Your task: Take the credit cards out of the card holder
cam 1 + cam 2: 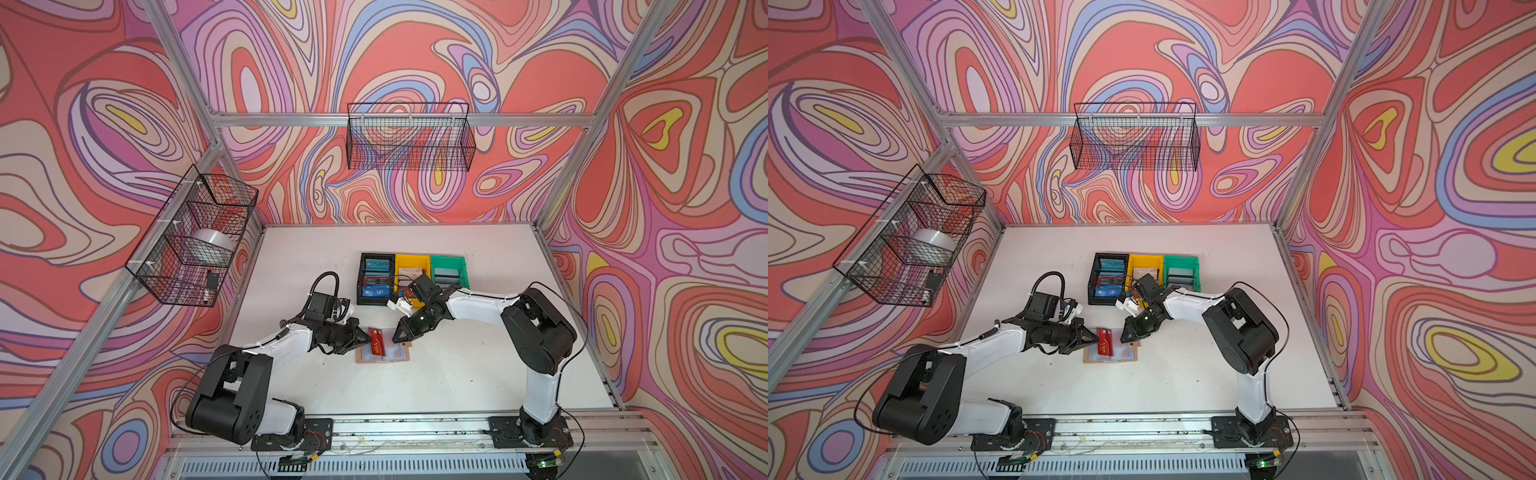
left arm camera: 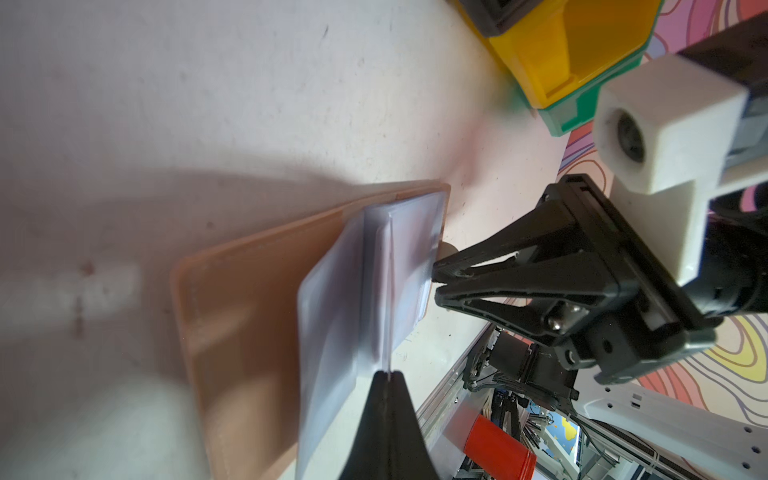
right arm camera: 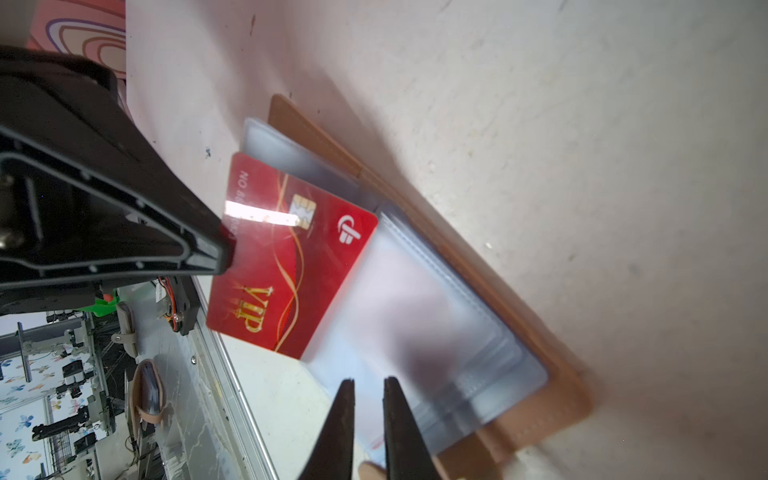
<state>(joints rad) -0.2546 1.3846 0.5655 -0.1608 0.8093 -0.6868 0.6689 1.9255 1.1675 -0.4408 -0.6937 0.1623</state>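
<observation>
The tan card holder (image 1: pixel 384 361) (image 1: pixel 1111 360) (image 2: pixel 249 311) (image 3: pixel 316 133) lies open on the white table, its clear sleeve pages fanned up. A dark red credit card with gold "VIP" lettering (image 1: pixel 376 344) (image 1: pixel 1104 343) (image 3: pixel 291 270) sticks out of the pages toward the left. My left gripper (image 1: pixel 369 338) (image 1: pixel 1096 338) (image 2: pixel 388 374) is shut on that card's outer edge. My right gripper (image 1: pixel 395 337) (image 1: pixel 1123 337) (image 3: pixel 371 380) is at the edge of a clear sleeve page on the holder's right side, jaws a narrow gap apart. More cards lie in the black bin (image 1: pixel 360 282), among them a blue VIP one (image 1: pixel 374 292).
Black, yellow (image 1: pixel 411 258) and green (image 1: pixel 448 259) bins stand in a row just behind the holder, close to the right wrist. Wire baskets (image 1: pixel 409 137) hang on the back and left walls. An aluminium rail (image 1: pixel 415 428) runs along the table's front edge.
</observation>
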